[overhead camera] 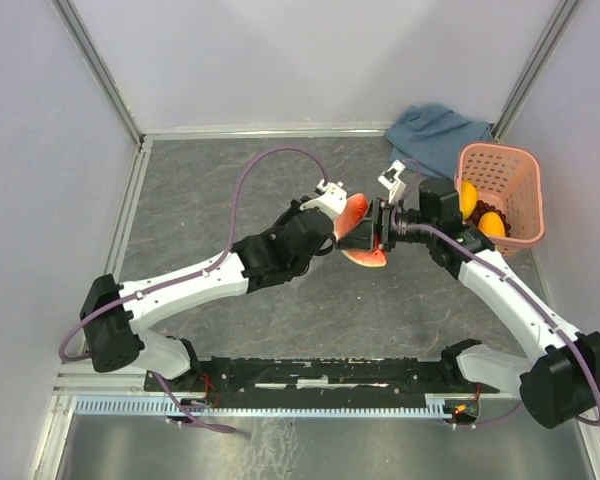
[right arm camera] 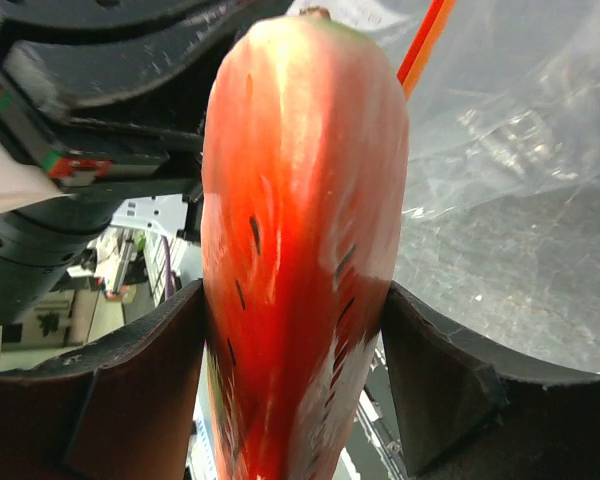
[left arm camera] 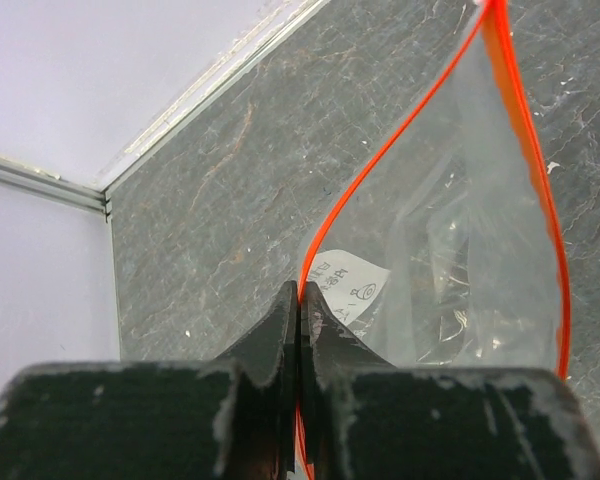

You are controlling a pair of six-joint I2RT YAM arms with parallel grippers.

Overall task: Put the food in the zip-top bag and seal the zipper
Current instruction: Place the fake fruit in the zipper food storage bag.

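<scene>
My left gripper (left arm camera: pixel 300 292) is shut on the thin red-orange zipper (left arm camera: pixel 380 160) of the clear zip-top bag (left arm camera: pixel 460 250). It holds the bag's mouth up and open above the grey table. A white paper label lies inside the bag. My right gripper (right arm camera: pixel 295 340) is shut on the red watermelon wedge (right arm camera: pixel 300 200), whose tip sits at the bag's mouth beside the zipper (right arm camera: pixel 425 40). From the top view the two grippers meet mid-table, with the wedge (overhead camera: pixel 360 240) between them. More food, an orange fruit (overhead camera: pixel 492 222) and a yellow fruit (overhead camera: pixel 467 197), lies in the pink basket.
The pink lattice basket (overhead camera: pixel 515 165) stands at the right, close behind my right arm. A blue-grey cloth (overhead camera: pixel 435 130) lies bunched at the back wall. Metal rails edge the table at the left, back and right.
</scene>
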